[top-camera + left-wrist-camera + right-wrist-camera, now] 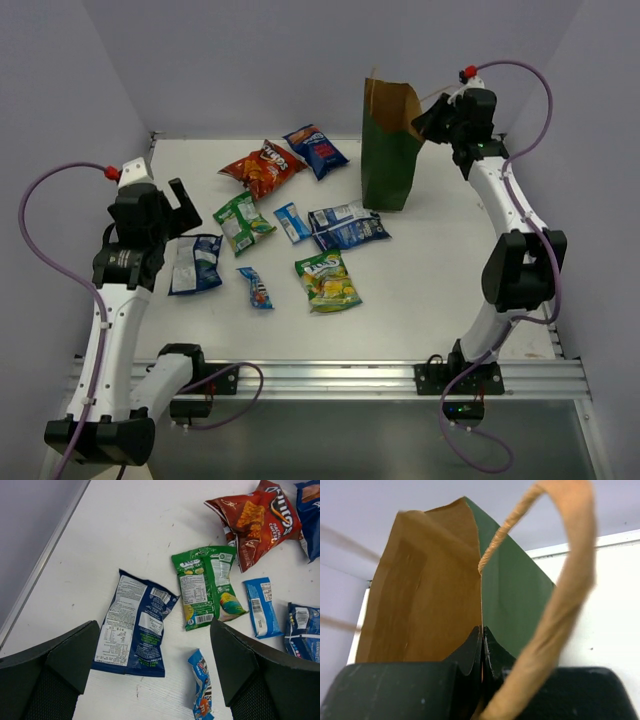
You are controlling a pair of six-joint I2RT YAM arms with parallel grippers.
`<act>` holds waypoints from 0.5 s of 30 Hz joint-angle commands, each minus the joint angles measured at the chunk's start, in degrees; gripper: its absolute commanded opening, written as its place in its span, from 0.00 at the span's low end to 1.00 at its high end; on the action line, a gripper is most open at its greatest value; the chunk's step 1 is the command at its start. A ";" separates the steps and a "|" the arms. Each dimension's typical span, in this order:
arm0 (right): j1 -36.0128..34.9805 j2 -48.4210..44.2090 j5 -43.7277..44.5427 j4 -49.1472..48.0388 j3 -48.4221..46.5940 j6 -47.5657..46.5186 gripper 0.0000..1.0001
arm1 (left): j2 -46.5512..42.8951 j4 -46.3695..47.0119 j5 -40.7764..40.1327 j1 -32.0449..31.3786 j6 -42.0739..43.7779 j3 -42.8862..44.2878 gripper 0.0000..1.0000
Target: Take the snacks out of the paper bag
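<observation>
paper bag (390, 165): green, upright, rim pinched in right jaws | snacks (328, 281): eight packets flat, spread below open left jaws

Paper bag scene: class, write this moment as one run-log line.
bag: upright | right gripper: shut on bag rim | left gripper: open, empty | snacks: on table

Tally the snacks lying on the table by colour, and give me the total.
Red-orange packet: 1
Green packet: 1
Yellow-green packet: 1
Blue packets: 3
Small blue bars: 2
Total: 8
</observation>
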State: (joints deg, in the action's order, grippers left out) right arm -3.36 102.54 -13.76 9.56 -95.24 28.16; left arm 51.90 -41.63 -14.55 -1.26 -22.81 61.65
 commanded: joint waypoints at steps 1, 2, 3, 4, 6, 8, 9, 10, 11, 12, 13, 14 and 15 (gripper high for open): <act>2.30 0.37 -5.74 -12.98 2.95 -0.73 0.00 | -1.27 0.05 1.80 0.20 2.15 2.34 1.00; 3.08 0.90 -7.49 -13.25 2.87 -1.26 0.00 | -1.36 0.49 2.06 0.20 2.15 2.25 1.00; 3.09 1.43 -7.95 -13.17 2.43 -1.79 0.00 | -1.36 0.67 2.50 0.20 2.07 1.99 1.00; 3.09 1.78 -8.12 -13.17 2.17 -3.36 0.00 | -1.10 0.76 2.77 0.20 1.98 1.81 1.00; 5.46 2.22 -8.21 -12.99 1.64 -5.04 0.00 | -0.84 1.37 3.29 0.20 1.80 1.63 1.00; 6.51 2.75 -7.95 -12.03 0.41 -6.10 0.00 | -0.57 1.81 4.26 0.20 1.63 1.37 1.00; 6.87 2.75 -7.43 -11.50 -0.20 -6.45 0.00 | -0.57 2.16 4.35 0.20 1.63 1.37 1.00; 7.48 2.93 -7.25 -11.32 -0.21 -6.80 0.00 | -0.40 2.25 4.52 0.20 1.63 1.28 1.00; 7.92 2.75 -7.16 -11.23 -0.29 -6.89 0.00 | -0.22 2.34 4.53 0.20 1.63 1.28 1.00; 8.19 2.84 -6.90 -10.71 -0.30 -6.89 0.00 | -0.13 2.51 4.79 0.20 1.54 1.28 1.00; 8.71 2.93 -6.55 -10.18 -0.30 -6.72 0.00 | -0.04 2.60 4.88 0.20 1.54 1.28 1.00; 8.98 2.93 -6.20 -9.83 -0.12 -6.63 0.00 | -0.04 2.78 5.05 0.20 1.45 1.11 1.00; 9.15 2.67 -5.58 -9.74 0.40 -6.54 0.00 | 0.04 2.95 5.23 0.20 1.45 1.02 1.00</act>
State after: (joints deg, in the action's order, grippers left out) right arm 5.02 105.71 -19.99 1.69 -92.66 23.03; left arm 51.90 -41.19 -10.81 -1.26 -22.72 62.04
